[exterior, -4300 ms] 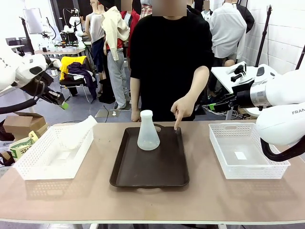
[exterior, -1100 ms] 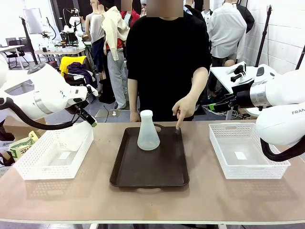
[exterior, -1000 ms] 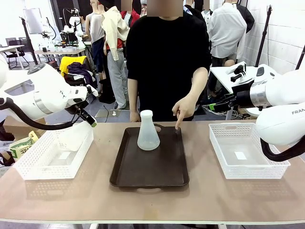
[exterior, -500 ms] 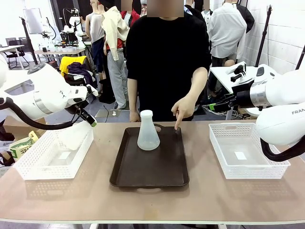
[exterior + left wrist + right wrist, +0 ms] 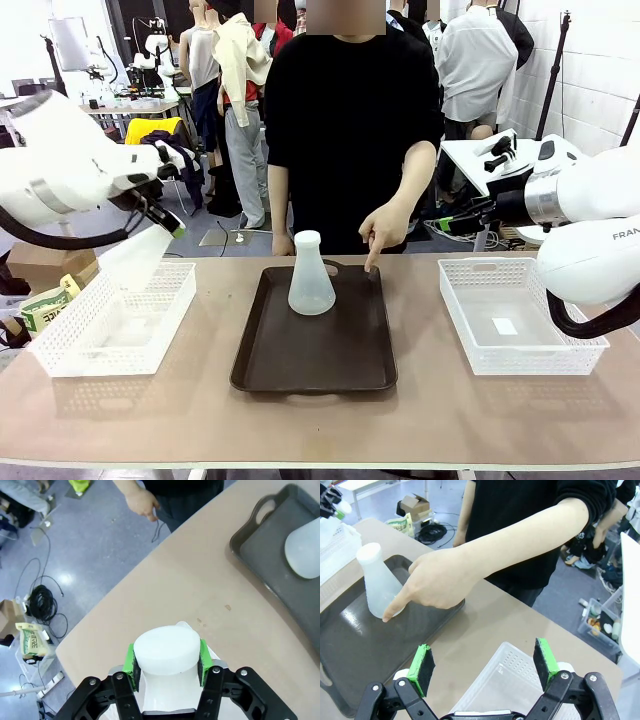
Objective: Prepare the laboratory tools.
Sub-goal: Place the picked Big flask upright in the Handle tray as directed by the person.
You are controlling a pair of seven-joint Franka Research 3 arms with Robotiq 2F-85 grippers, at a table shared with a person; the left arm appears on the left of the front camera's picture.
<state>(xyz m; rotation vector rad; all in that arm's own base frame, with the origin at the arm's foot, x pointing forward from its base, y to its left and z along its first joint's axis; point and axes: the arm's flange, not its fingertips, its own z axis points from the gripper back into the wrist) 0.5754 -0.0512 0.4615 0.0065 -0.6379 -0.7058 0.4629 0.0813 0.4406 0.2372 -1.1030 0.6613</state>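
Clamping the neck of a translucent frosted-white conical flask between its green pads, the robot's left gripper holds the vessel above the left-hand white mesh basket, wide base hanging low and its long axis tilted, neck uppermost toward the wrist. From the left wrist camera, the flask's round mouth sits squarely between the two pads, with bare tabletop beneath. A second frosted-white conical flask stands upright on the far half of the dark brown rectangular tray at mid-table, to the right of the held one and well apart from it. The person's hand points a finger down at the tray's far right corner, beside the standing flask. On the other side, the right gripper hovers with jaws spread wide and empty, above the far edge of the right-hand white mesh basket. The tray lies rightward of the carried flask, and the left arm is plainly the one placed to deliver it there.
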